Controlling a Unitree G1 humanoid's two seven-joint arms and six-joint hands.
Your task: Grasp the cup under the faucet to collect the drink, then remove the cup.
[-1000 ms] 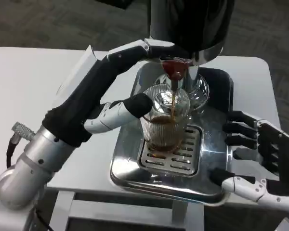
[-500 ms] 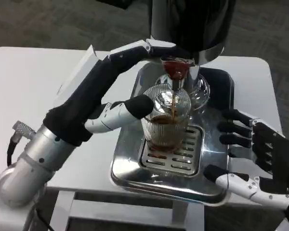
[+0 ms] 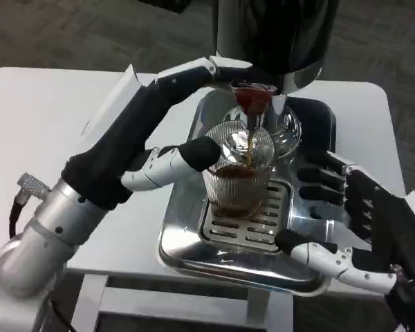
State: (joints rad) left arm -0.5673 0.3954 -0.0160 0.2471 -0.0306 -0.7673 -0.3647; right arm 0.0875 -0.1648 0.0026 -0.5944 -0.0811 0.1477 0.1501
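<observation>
Fingers (image 3: 194,153) hide cup (image 3: 239,173) side, faucet (image 3: 252,100) shadowed

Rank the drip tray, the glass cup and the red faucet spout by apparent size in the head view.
1. Drip tray, largest.
2. Glass cup, clearly smaller.
3. Red faucet spout, smallest.
The spout sits higher and nearer the camera, yet looks smallest, so the order seems safe.

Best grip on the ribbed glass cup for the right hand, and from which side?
Likely the ribbed wall of the cup at mid-height, approached from the robot's right. The cup stands upright on the drip tray; the left hand is up at the faucet, the faucet pours from above, and the open right hand faces the free side.
</observation>
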